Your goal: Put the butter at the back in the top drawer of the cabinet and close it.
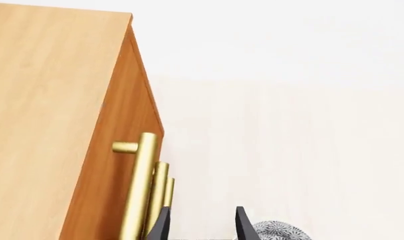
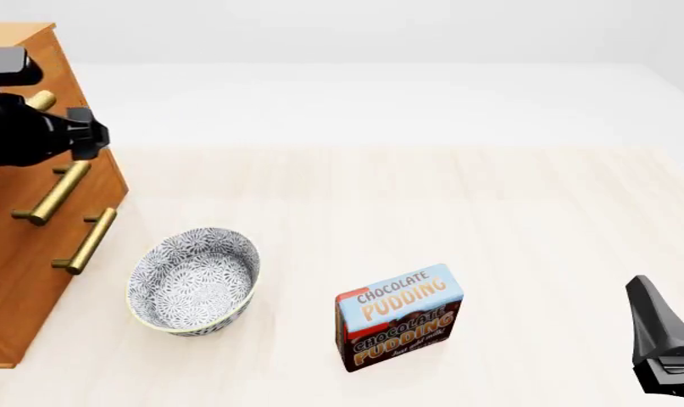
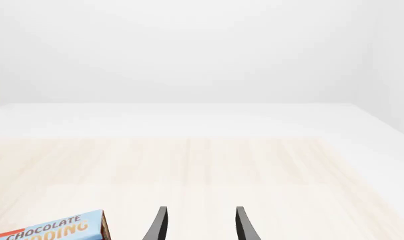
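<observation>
The left gripper (image 1: 200, 225), jaws parted and empty, hung by the cabinet (image 2: 13, 280) at the table's (image 2: 523, 203) left edge; the right gripper (image 3: 198, 225) was likewise open near the front right corner; no butter showed.

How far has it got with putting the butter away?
Possibly nearly done. No butter shows on the table, only a bowl and pudding box, so it may already be inside the cabinet, though I cannot confirm that. All three drawers look shut. The left gripper hovers open by the top handle, gripping nothing; the right gripper is open, away from it.
</observation>
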### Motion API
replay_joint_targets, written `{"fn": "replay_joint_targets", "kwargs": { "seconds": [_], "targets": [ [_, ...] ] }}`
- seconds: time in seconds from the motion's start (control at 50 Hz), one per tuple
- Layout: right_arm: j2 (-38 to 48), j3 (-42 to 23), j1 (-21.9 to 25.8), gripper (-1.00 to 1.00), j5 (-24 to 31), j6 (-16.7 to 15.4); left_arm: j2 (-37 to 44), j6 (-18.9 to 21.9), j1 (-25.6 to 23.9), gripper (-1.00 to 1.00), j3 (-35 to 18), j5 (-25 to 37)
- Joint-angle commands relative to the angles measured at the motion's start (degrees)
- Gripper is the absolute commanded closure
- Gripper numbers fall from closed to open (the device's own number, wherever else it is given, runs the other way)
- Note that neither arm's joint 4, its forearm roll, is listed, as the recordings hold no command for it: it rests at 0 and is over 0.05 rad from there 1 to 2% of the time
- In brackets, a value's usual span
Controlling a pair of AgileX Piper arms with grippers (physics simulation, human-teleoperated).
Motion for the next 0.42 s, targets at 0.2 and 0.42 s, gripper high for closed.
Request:
{"fn": "replay_joint_targets", "kwargs": {
  "seconds": [0.2,0.42],
  "targets": [
    [0.0,0.0,0.0,-1.0,0.0,0.0,-2.4,-0.3,2.2,-1.0,0.0,1.3],
    [0.0,0.0,0.0,-1.0,0.0,0.0,-4.7,-0.2,2.2,-1.0,0.4,2.2]
  ]
}}
